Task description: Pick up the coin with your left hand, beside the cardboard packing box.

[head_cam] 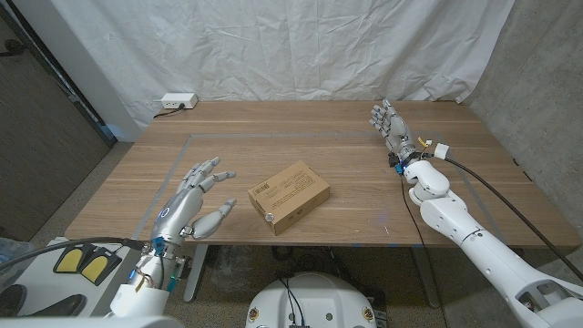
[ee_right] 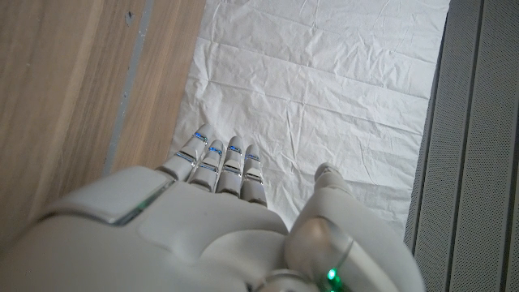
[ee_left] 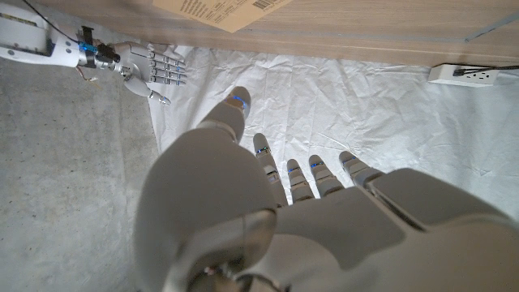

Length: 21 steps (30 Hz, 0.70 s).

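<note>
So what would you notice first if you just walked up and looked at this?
Probably the cardboard packing box, lying by itself in the middle of the wooden table, with a tiny coin at its near corner. Then the two shiny robot hands: the left hand with fingers spread, left of the box, and the right hand far off near the back right.

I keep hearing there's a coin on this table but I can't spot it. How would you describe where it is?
Start at the wooden table and find the flat cardboard packing box lying near its middle. At the box's near corner, on the side toward the left robot hand, sits the coin. It is a tiny round silvery spot against the brown box and wood, by far the smallest thing there.
</note>
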Available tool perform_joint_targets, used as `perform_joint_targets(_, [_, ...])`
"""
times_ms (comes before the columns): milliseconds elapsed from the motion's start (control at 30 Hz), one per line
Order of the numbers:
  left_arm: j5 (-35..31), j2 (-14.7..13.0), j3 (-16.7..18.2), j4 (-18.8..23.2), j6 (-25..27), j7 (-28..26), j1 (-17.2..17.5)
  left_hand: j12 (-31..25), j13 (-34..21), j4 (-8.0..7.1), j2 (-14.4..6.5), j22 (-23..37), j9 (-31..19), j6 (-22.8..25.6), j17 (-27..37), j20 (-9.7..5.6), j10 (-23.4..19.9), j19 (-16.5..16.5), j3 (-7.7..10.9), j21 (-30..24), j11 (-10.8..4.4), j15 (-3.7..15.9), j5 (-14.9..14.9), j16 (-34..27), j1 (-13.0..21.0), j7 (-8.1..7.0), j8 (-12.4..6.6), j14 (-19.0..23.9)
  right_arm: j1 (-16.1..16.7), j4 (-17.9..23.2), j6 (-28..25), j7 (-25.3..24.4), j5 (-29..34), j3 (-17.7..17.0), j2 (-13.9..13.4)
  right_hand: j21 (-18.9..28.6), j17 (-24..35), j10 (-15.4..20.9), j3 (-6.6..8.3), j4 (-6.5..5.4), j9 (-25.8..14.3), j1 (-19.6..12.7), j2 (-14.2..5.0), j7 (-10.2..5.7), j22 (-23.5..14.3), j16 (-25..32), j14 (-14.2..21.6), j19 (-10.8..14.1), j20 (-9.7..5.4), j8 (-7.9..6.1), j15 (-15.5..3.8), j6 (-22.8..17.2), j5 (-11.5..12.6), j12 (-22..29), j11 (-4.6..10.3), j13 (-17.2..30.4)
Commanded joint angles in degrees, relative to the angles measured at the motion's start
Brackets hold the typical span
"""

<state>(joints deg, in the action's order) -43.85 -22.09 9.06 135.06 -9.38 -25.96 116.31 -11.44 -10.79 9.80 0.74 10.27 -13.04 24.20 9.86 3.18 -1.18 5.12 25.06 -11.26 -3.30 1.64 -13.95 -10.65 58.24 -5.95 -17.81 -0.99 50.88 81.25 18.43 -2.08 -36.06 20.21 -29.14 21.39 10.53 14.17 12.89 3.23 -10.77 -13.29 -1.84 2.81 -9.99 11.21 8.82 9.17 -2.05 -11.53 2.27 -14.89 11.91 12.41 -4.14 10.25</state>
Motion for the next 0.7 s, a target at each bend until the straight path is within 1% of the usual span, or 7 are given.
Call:
perform_joint_targets(33, [-9.2, -1.1, -2.8, 2.9, 7.8, -4.1, 2.3, 0.0, -0.2, -0.24, 0.2, 0.1, -0.3, 0.8, 0.2, -0.31, 0.5, -0.1, 0.23, -0.4, -0.82, 1.12, 0.3, 0.3, 1.0, -0.04, -0.34, -0.2, -0.5, -0.8, 0.5, 0.3, -0.4, 0.0, 0.7, -0.1, 0.3, 0.8, -0.14, -0.11, -0.2, 0.2, -0.32, 0.21, -0.3, 0.1, 0.7, 0.6, -1.06, -0.31, 0.08, -0.7, -0.1, 0.1, -0.01, 0.3])
perform_joint_targets(200, [-13.3, -1.9, -4.4, 3.8, 11.8, -4.8, 2.7, 0.0, -0.2, -0.29, 0.2, 0.1, -0.4, 0.7, 0.1, -0.34, 0.6, -0.1, 0.16, -0.4, -0.90, 1.09, 0.5, 0.3, 1.5, -0.17, -0.32, -0.3, -0.9, -1.3, 0.7, 0.6, -0.6, 0.1, 0.9, -0.2, 0.3, 1.1, -0.24, -0.18, -0.2, 0.4, -0.31, 0.29, -0.3, 0.2, 0.8, 0.7, -1.00, -0.33, 0.13, -0.8, -0.1, 0.2, -0.07, 0.3])
perform_joint_targets(333, [-14.0, -3.0, -5.0, 4.4, 13.8, -4.3, 2.9, 0.0, -0.2, -0.34, 0.2, 0.1, -0.5, 0.8, 0.1, -0.38, 0.6, -0.2, 0.10, -0.4, -1.03, 1.11, 0.6, 0.3, 1.8, -0.41, -0.37, -0.3, -1.1, -1.8, 0.7, 0.9, -0.8, 0.1, 1.1, -0.2, 0.3, 1.2, -0.29, -0.22, -0.2, 0.5, -0.31, 0.25, -0.3, 0.2, 0.9, 0.8, -0.97, -0.34, 0.18, -0.9, -0.1, 0.2, -0.08, 0.3])
perform_joint_targets(367, [-17.0, -2.8, -6.1, 4.1, 15.4, -5.8, 2.7, 0.0, -0.2, -0.35, 0.2, 0.1, -0.5, 0.8, 0.1, -0.38, 0.5, -0.2, 0.09, -0.4, -1.06, 1.11, 0.7, 0.2, 1.8, -0.42, -0.36, -0.3, -1.1, -1.9, 0.7, 1.0, -0.9, 0.1, 1.1, -0.2, 0.3, 1.1, -0.30, -0.22, -0.2, 0.5, -0.31, 0.25, -0.3, 0.2, 0.9, 0.8, -0.98, -0.33, 0.18, -0.9, -0.1, 0.2, -0.06, 0.3])
perform_joint_targets(500, [-20.6, -3.9, -7.5, 4.7, 18.7, -6.4, 3.3, -0.5, -0.2, -0.47, 0.1, 0.1, -0.6, 1.1, 0.1, -0.50, -0.7, -0.6, -0.05, -0.6, -1.18, 1.38, 1.0, 0.0, 2.3, -0.53, -0.46, 0.3, -1.3, -2.2, 0.8, 1.3, -1.1, 0.0, 1.2, -0.3, 0.3, 1.4, -0.37, -0.25, -0.2, 0.6, -0.30, 0.23, -0.4, 0.2, 1.0, 0.9, -0.90, -0.29, 0.25, -0.9, -0.1, 0.3, -0.26, 0.3])
perform_joint_targets(567, [-21.2, -4.7, -7.5, 5.5, 19.9, -5.8, 3.8, -0.7, -0.2, -0.52, 0.1, 0.1, -0.7, 1.0, 0.1, -0.50, -1.3, -0.8, -0.13, -0.6, -1.59, 1.49, 1.1, -0.1, 2.5, -0.66, -0.44, 0.6, -1.3, -2.4, 0.8, 1.4, -1.2, 0.0, 1.2, -0.3, 0.3, 1.5, -0.39, -0.26, -0.2, 0.6, -0.29, 0.25, -0.4, 0.2, 1.1, 0.9, -0.91, -0.28, 0.26, -0.9, -0.1, 0.3, -0.29, 0.3])
perform_joint_targets(700, [-20.0, -5.9, -7.0, 5.9, 20.2, -6.6, 4.3, -0.8, -0.2, -0.58, 0.1, 0.1, -0.7, 0.7, 0.1, -0.57, -1.5, -0.9, -0.24, -0.6, -1.56, 1.67, 1.2, -0.2, 2.8, -0.83, -0.30, 0.8, -1.3, -2.3, 0.9, 1.3, -1.2, -0.1, 1.1, -0.4, 0.3, 1.5, -0.44, -0.28, -0.2, 0.7, -0.29, 0.19, -0.4, 0.2, 1.1, 1.0, -0.84, -0.26, 0.30, -0.9, -0.1, 0.3, -0.38, 0.3])
